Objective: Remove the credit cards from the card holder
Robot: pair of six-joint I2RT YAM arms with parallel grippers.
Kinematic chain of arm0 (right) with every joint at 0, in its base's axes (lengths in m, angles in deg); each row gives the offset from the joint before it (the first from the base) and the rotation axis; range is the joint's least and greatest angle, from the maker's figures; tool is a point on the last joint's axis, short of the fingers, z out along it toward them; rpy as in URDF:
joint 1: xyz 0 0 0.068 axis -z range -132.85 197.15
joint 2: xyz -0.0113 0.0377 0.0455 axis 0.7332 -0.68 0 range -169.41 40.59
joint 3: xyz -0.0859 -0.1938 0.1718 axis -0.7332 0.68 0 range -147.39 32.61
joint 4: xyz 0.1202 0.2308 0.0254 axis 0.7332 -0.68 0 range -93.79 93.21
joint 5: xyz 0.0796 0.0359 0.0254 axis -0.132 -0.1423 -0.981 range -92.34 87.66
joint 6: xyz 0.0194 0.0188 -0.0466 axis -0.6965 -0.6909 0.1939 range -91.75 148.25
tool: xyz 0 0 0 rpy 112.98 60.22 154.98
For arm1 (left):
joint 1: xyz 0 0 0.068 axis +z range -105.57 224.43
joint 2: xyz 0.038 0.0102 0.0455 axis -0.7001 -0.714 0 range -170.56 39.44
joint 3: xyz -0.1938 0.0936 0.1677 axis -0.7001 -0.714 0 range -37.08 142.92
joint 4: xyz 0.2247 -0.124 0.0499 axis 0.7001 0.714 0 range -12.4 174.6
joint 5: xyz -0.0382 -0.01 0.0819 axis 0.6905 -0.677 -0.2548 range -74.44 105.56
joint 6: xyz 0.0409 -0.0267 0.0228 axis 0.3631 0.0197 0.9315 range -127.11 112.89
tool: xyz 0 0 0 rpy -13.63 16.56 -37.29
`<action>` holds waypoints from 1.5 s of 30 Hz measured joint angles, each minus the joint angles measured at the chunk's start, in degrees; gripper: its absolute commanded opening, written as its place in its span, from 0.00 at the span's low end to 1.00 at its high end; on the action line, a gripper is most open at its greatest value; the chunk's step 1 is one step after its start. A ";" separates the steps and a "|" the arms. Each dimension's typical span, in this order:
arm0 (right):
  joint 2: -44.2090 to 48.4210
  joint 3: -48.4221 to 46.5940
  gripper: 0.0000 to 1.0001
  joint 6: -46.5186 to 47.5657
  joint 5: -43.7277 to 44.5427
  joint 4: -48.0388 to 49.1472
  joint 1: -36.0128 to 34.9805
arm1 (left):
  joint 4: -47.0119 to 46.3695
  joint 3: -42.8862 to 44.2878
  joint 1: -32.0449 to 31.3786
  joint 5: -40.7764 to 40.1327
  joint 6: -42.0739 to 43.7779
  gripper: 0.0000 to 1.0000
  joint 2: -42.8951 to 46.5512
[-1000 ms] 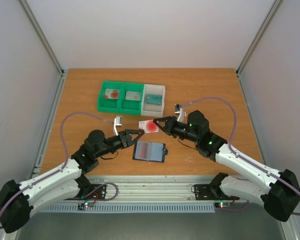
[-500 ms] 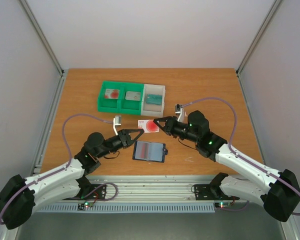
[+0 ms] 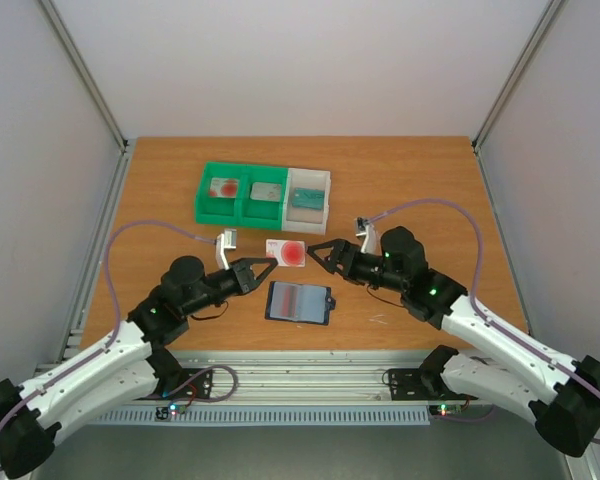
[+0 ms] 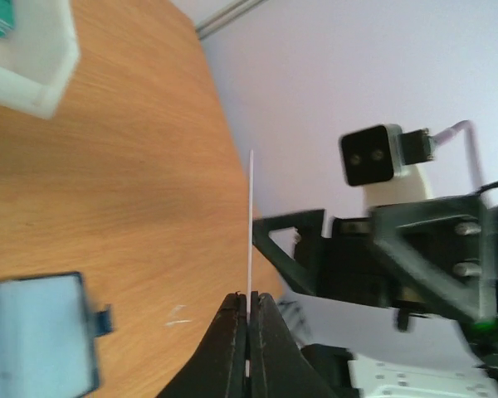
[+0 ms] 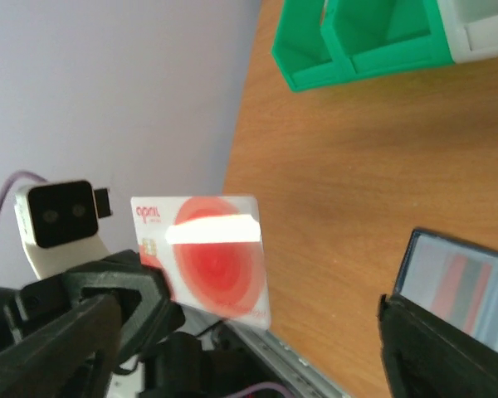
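A white credit card with a red round blotch hangs above the table between the two arms. My left gripper is shut on its left end; in the left wrist view the card shows edge-on, rising from the closed jaws of the left gripper. My right gripper stands open just right of the card, not touching it; its view shows the card's face. The card holder lies open on the table below the card, with a reddish card in its pocket.
A green-and-white compartment tray stands at the back. Its left compartment holds a red-blotched card, and flat items lie in the other two. The table's near edge and metal rail run just in front of the card holder.
My left gripper closed on the card. My right gripper then opened, let the card go and drew back to the right. The card has shifted slightly left.
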 measured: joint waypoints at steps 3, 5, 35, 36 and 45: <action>3.45 -0.13 0.99 2.99 0.79 -4.35 0.00 | 9.33 4.33 0.90 -0.94 4.50 0.00 0.39; 5.35 -0.22 0.98 4.70 1.46 -6.88 0.00 | 13.94 6.36 2.19 -0.98 7.23 0.00 0.35; 9.70 -4.81 0.99 20.63 3.23 -25.55 0.00 | 46.23 43.98 36.26 2.93 33.44 0.00 -39.32; 9.79 -5.11 0.99 21.00 3.52 -26.27 0.00 | 46.82 45.20 36.37 2.19 34.10 0.00 -40.83; 11.10 -5.40 0.98 21.33 3.74 -25.62 0.00 | 50.18 54.42 36.96 -4.07 37.99 0.00 -53.75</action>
